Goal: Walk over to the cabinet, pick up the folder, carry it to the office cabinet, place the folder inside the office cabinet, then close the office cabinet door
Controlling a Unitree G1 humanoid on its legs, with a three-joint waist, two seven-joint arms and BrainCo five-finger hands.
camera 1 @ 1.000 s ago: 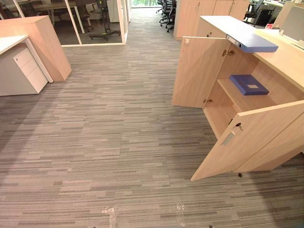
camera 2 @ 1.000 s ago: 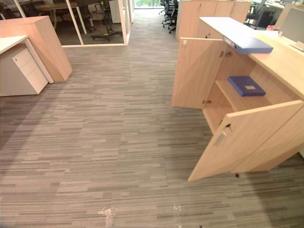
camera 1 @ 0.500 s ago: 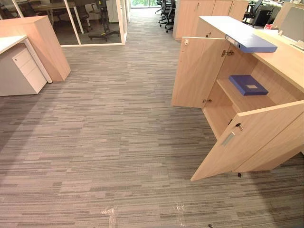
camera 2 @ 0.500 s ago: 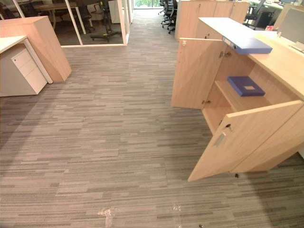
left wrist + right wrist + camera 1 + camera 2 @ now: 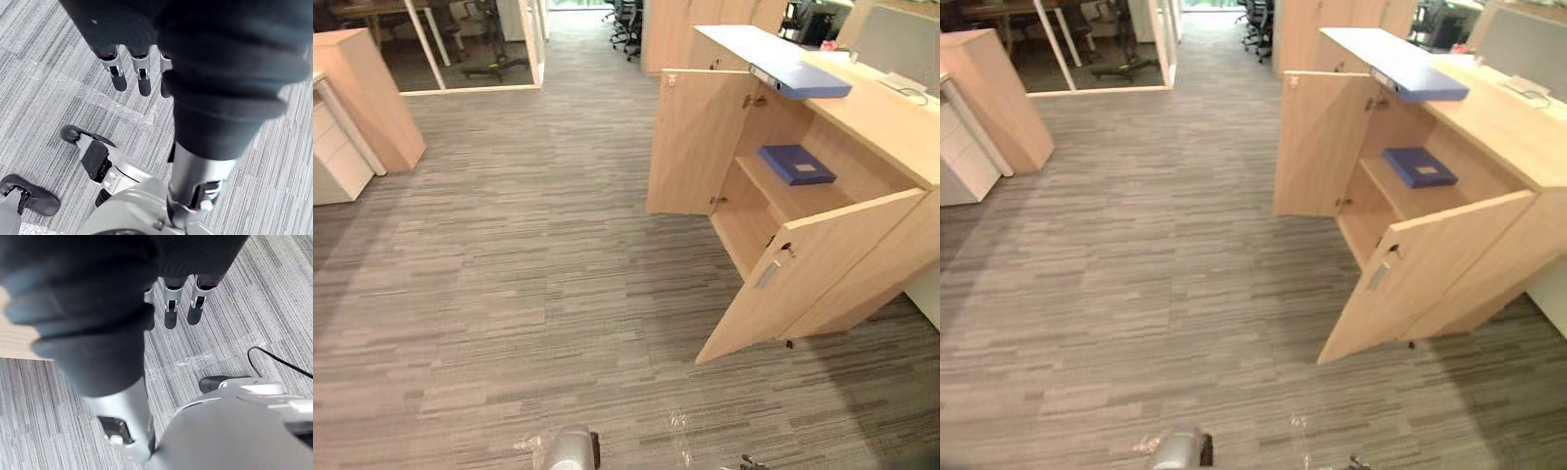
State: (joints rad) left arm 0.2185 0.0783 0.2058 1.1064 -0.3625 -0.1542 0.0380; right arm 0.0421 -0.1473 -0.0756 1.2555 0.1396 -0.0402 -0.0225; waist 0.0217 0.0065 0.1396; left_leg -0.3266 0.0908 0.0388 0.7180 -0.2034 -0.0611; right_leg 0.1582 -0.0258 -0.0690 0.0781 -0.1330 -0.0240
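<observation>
While both doors of the office cabinet (image 5: 886, 122) stand open, a dark blue folder (image 5: 797, 164) lies flat on the shelf (image 5: 766, 194) inside it, at the right side of the scene. A second one, a light blue folder (image 5: 771, 61) that is bigger, lies on the top of the same cabinet at its far end, and one corner of it reaches a little over the front edge, above the opening. The far door (image 5: 693, 142) is swung out to the left. The near door (image 5: 808, 279) is swung out towards the near side, and I can see a small metal handle (image 5: 768, 275) on it.

The left robot hand (image 5: 143, 76) hangs down over the grey striped carpet (image 5: 529, 274) with its fingers straight and loose, so it is open and it carries nothing. The right robot hand (image 5: 171, 306) hangs the same way, open, with its fingers pointing at the carpet. Both are well apart from the cabinet and from the two folders.

At the far left stand a white drawer unit (image 5: 335, 157) and a wooden block (image 5: 367, 93) beside it.
</observation>
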